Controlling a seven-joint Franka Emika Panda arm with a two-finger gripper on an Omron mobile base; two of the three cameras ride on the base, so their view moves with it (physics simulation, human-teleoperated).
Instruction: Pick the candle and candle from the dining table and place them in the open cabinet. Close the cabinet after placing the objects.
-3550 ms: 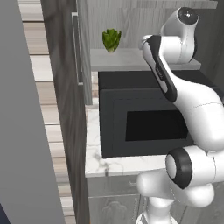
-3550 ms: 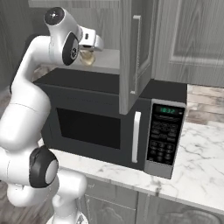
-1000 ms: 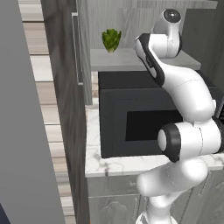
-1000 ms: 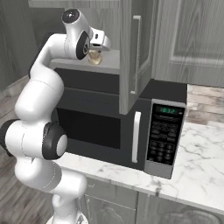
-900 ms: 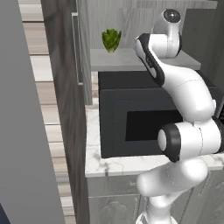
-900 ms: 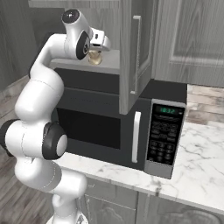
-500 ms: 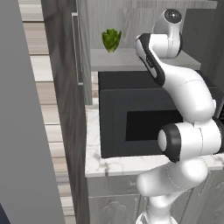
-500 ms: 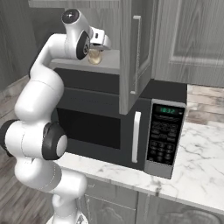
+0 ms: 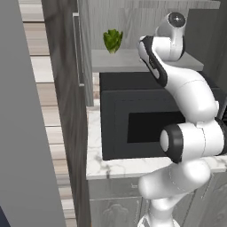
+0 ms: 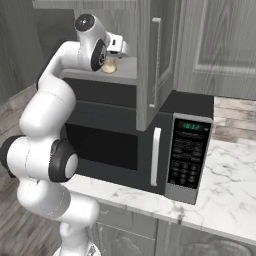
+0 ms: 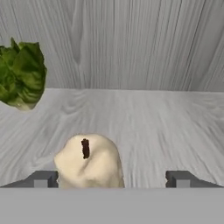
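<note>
In the hand view the tool (image 11: 113,179) stands released, its two dark tips spread wide at the bottom of the frame with the cream candle (image 11: 89,161) between them, nearer the tip at lower left and clear of the one at lower right. The candle rests upright on the pale cabinet shelf (image 11: 153,127), wick showing at its top, so one of the two placements looks done.

The nearest risk is in the pull-back. The candle sits close to the lower-left tip, and any sideways drift or roll of the hand as it backs out could clip the wax and tip it over or drag it toward the shelf's front edge. A straight retreat along the approach line would avoid that.

Further in, at the upper left of the hand view, a leafy green plant (image 11: 22,74) stands well apart from the candle; it is no threat now, but a second candle set down carelessly could crowd both.

In the right base view the arm reaches into the cabinet above the black microwave (image 10: 150,145), with the open cabinet door (image 10: 155,55) hanging just beside the wrist at upper centre. A wide swing out could knock that door or the microwave top.

The tan-gold candle is yet to be fetched, and the door must stay open until then; closing early would block it.
</note>
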